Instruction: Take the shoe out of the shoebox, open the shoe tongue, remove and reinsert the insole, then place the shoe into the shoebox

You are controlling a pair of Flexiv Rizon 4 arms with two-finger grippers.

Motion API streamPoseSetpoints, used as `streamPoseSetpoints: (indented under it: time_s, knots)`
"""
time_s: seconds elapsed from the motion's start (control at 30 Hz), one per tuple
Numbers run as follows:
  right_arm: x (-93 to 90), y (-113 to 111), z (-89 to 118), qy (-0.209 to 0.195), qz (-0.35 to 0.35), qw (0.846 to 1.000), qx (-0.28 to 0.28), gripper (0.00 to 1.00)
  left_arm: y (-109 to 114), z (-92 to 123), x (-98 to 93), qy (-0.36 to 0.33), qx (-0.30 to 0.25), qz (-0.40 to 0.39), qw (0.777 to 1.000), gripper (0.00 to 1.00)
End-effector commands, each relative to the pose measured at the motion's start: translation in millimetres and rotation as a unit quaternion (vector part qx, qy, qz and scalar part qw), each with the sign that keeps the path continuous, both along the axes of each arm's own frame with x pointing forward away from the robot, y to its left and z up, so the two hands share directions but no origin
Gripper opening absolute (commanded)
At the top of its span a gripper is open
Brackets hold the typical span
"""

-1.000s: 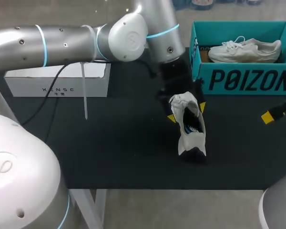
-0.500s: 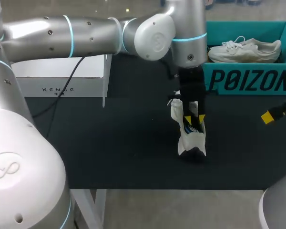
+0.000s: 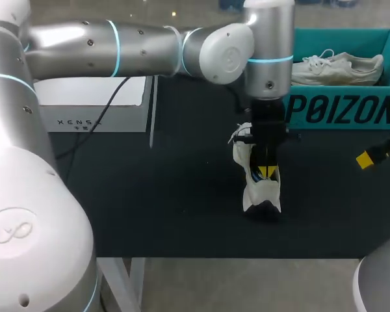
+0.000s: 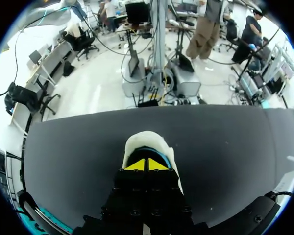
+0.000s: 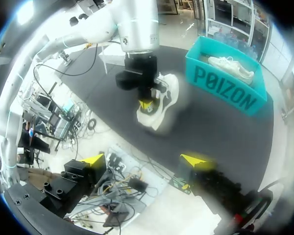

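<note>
A white shoe (image 3: 259, 194) with a blue insole stands on the black table mat, in front of the teal shoebox (image 3: 338, 109). My left gripper (image 3: 266, 171) points down at a slant into the shoe's opening, its yellow tips pressed together. In the left wrist view the left gripper (image 4: 146, 165) is shut inside the shoe (image 4: 146, 143), against the blue lining; whether it pinches the insole is hidden. My right gripper (image 5: 144, 160) hangs open above the table's right part, far from the shoe (image 5: 161, 105); one of its yellow fingertips (image 3: 365, 158) shows at the right edge.
A second white shoe (image 3: 335, 67) lies inside the teal shoebox at the back right. A flat white box (image 3: 84, 112) sits at the back left. The black mat (image 3: 149, 201) spreads out left of and in front of the shoe.
My left arm swung over the shoe, lowered its fingers into the opening and shut them. The shoe stayed put. The right arm has not moved.
</note>
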State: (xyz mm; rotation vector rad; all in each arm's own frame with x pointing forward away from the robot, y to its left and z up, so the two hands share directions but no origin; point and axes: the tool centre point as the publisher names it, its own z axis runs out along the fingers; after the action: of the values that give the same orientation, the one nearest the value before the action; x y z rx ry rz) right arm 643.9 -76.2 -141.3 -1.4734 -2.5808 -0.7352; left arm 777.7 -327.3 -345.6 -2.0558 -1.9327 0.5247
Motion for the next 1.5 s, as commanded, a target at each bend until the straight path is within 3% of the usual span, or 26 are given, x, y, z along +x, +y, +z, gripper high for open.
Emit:
streamPoseSetpoints:
  time_s: [0.03,0.3,0.67,1.23,1.5]
  knots:
    - [3.6,1.1,0.5,0.004,0.001,1.000,-0.001,1.00,-5.0,-14.7,-1.6,0.011,0.009,-0.008,1.000,0.00]
    - [3.6,1.1,0.5,0.004,0.001,1.000,-0.001,1.00,-3.2,-36.1,-7.1,0.027,0.022,-0.009,0.999,0.00]
    - [3.6,1.1,0.5,0.004,0.001,1.000,-0.001,1.00,-2.6,-17.2,-1.7,0.004,0.028,-0.019,0.999,0.00]
    - [3.6,1.1,0.5,0.004,0.001,1.000,-0.001,1.00,-12.5,-89.2,-9.3,-0.026,0.074,-0.020,0.997,0.00]
    - [3.6,1.1,0.5,0.004,0.001,1.000,-0.001,1.00,-2.9,-61.8,-7.2,-0.074,0.066,0.001,0.995,0.00]
